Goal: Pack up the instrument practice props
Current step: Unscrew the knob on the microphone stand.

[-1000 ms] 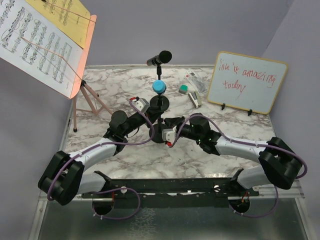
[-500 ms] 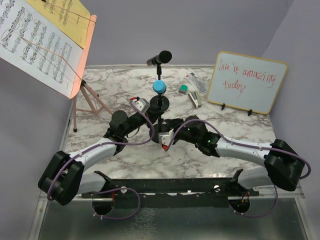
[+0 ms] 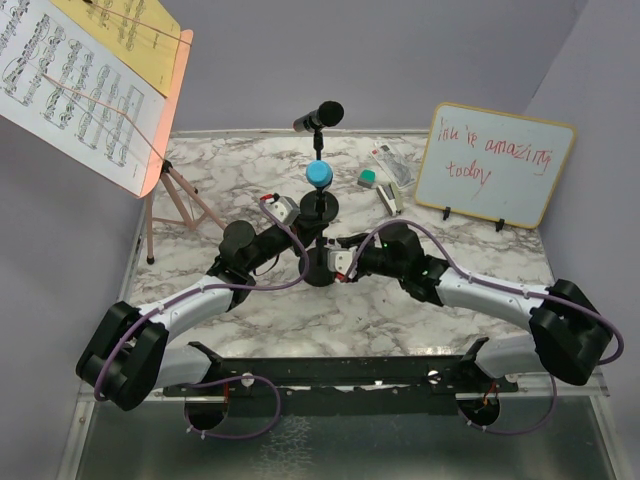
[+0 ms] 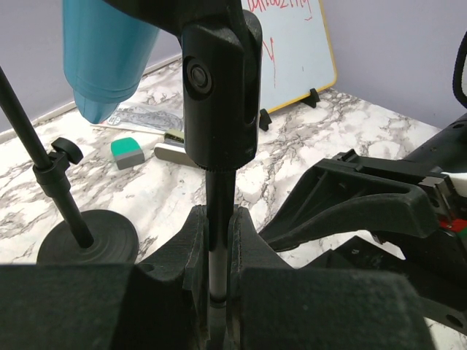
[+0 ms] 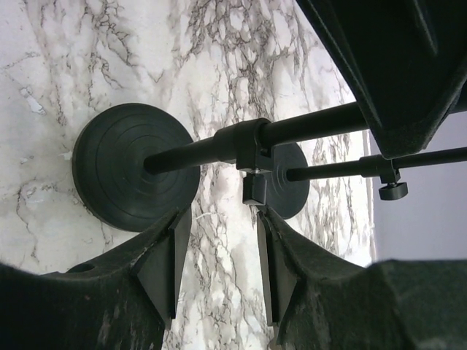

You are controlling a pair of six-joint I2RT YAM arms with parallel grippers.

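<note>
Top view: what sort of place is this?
Probably a staged music-practice tabletop, not a real studio: marble-patterned table, purple walls, pink tripod music rack with printed sheet-music pages, black microphone and blue microphone on black round-based poles.

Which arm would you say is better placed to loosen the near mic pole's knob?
Right, likely: the right end effector is open at the knob; the left end effector grips the pole.

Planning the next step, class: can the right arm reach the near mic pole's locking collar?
Probably yes: the right gripper is open with the collar just ahead of its jaws, nothing between; the left gripper clamps the pole higher up.
</note>
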